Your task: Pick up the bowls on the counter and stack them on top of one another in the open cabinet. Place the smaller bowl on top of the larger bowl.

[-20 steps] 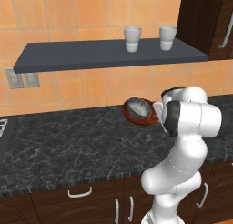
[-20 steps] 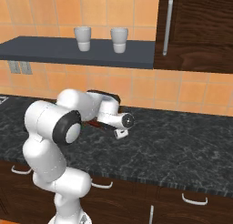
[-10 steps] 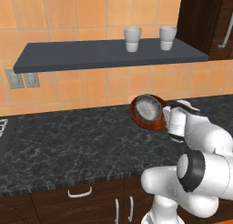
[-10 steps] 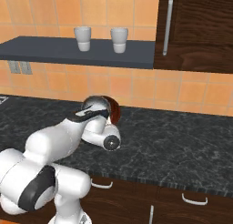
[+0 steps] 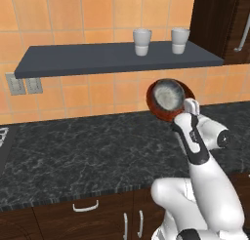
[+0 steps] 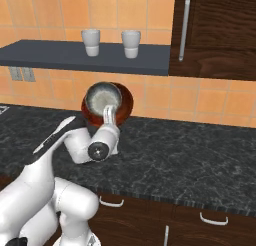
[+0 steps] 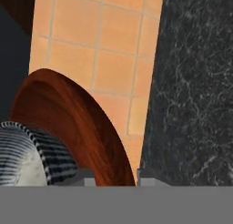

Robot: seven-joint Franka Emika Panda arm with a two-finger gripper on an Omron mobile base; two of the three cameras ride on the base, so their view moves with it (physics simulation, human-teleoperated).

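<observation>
Jaws pinch the rim of the brown bowl [image 5: 168, 101] and hold it up in the air, tipped on its side so its open face looks back at the robot. Inside it sits the grey bowl [image 5: 167, 96], small and ribbed, so both bowls ride together. In the hand view the brown rim runs down between the two finger tips, with the grey bowl just beside it.

Under the bowls lies the black tabletop [image 5: 83, 151], and the bowls do not touch it. Behind them is the orange tile wall [image 5: 63, 14]. Higher up is the blue shelf [image 5: 88, 58]. Two white cups [image 5: 142, 41] stand on it toward its right end. A dark wood cupboard [image 6: 220, 30] stands past that end.

I think the step in hand is carrying the stacked bowls up to the shelf. Next the arm needs to lift them higher than the shelf board, turn them flat so the grey bowl stays in, and set them on a bare part, away from the cups.
</observation>
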